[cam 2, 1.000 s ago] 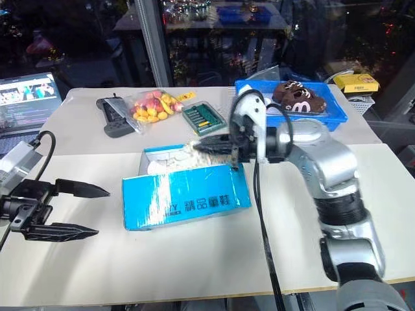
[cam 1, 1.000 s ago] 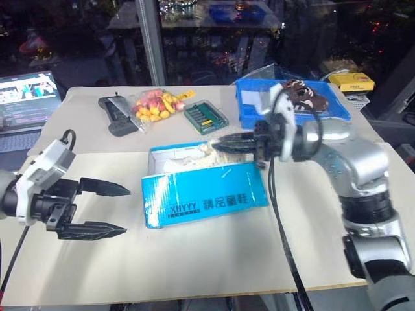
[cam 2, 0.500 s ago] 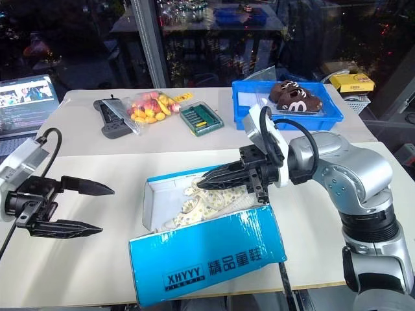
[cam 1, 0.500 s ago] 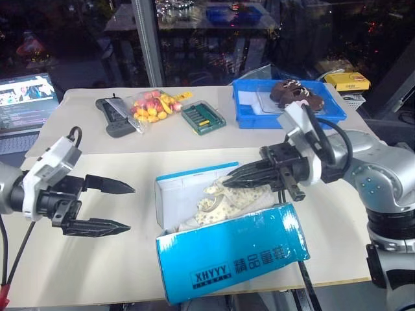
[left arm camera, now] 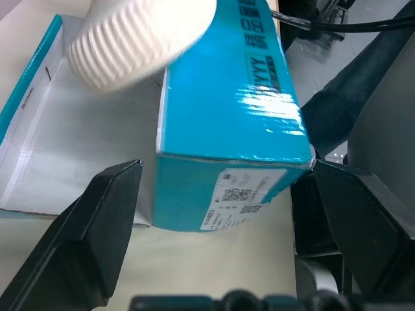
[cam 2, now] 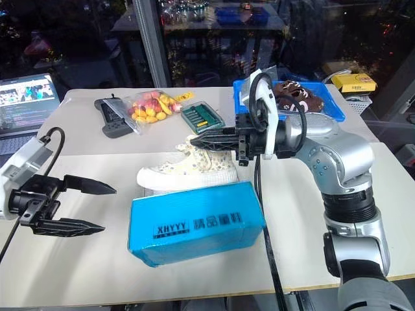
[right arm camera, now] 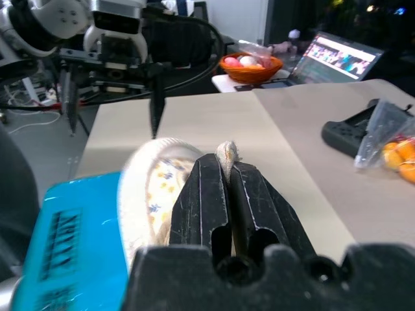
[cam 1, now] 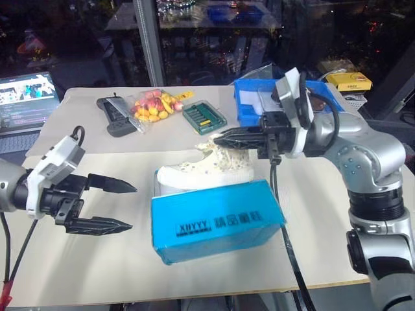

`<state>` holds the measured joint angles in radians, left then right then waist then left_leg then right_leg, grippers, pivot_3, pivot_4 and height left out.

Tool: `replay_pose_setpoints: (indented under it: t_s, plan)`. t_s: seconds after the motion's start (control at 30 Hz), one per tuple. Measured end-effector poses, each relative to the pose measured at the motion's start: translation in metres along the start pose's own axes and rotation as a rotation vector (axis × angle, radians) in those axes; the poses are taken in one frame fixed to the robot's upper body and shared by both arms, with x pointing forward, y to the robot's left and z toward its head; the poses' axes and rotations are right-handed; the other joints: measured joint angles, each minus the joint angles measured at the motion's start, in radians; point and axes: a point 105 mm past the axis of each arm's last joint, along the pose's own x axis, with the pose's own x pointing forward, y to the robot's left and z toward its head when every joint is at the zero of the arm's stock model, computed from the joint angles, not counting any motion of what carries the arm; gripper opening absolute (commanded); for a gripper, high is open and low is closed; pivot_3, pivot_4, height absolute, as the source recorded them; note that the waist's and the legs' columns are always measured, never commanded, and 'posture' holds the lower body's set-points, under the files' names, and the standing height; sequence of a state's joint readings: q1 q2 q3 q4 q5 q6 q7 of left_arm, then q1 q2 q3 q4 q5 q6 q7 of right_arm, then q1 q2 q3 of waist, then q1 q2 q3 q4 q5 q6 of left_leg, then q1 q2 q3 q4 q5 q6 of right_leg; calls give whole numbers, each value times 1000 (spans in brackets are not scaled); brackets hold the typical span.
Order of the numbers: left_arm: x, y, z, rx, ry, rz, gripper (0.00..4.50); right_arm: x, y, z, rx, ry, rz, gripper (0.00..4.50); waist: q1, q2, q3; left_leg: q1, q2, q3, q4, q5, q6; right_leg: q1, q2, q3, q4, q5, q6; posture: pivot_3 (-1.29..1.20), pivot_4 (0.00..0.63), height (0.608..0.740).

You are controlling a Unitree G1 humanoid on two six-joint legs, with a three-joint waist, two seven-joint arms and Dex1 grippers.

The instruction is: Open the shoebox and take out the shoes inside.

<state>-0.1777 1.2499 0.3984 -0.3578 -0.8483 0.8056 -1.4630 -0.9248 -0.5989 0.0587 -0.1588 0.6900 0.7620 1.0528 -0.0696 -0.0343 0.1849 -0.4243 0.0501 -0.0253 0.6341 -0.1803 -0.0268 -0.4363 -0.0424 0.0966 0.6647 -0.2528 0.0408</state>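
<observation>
Left eye view: the right gripper (cam 1: 224,139), at frame centre, is clamped on the heel of one of the shoes (cam 1: 206,170), which hangs just above the shoebox (cam 1: 217,220) at lower centre. The step in hand appears to be lifting the shoe out. The left gripper (cam 1: 110,206), at middle left, stands wide and holds nothing.

Right eye view: bare table (cam 2: 194,272) lies left of the box and along the lower edge (room to set the shoe down); the box front sits near that edge.

Left wrist view: the box's end faces the spread fingers (left arm camera: 84,240).

Right wrist view: the narrow jaws pinch the heel; the next move likely calls for clearing the box wall.
</observation>
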Motion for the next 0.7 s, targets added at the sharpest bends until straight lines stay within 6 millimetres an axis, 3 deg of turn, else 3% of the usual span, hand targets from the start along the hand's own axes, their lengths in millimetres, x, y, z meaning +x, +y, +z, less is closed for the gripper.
replay_pose_setpoints:
  t_s: [0.27, 0.37, 0.47, 0.57, 0.7]
  plan:
    - [0, -1, -1, -7, 1, 0, 4500, 1, -39, 3, -121, -2, -203, 49, 0, 0, 0, 0, 0, 0, 0, 0, 0, 0, 0, 0, 0, 1, -1, 0, 150, 740]
    - [0, 0, -1, -7, 1, 0, 4500, -35, -82, -4, -251, 181, -419, 49, 8, 0, 0, 0, 0, 0, 0, 0, 0, 0, 0, 0, -1, 0, -1, 0, 150, 740]
    - [0, 0, -1, -7, 0, 1, 4500, -89, -121, -25, -333, 387, -660, 49, 12, 0, 0, 0, -1, 1, 0, 0, 0, 1, 0, 0, -2, 1, -1, 0, 150, 740]
    - [0, 0, -1, -7, 1, 1, 4500, -124, -133, -51, -331, 521, -741, 49, 4, 1, 0, 0, -1, 1, -1, 0, 0, 0, 0, 1, -1, 2, -4, 0, 150, 740]
    - [0, 0, -1, -8, 0, 0, 4500, -163, -131, -87, -283, 650, -782, 49, -8, 1, 1, 0, -1, 1, -4, 0, 0, -1, 0, 1, -1, 2, -5, 0, 150, 740]
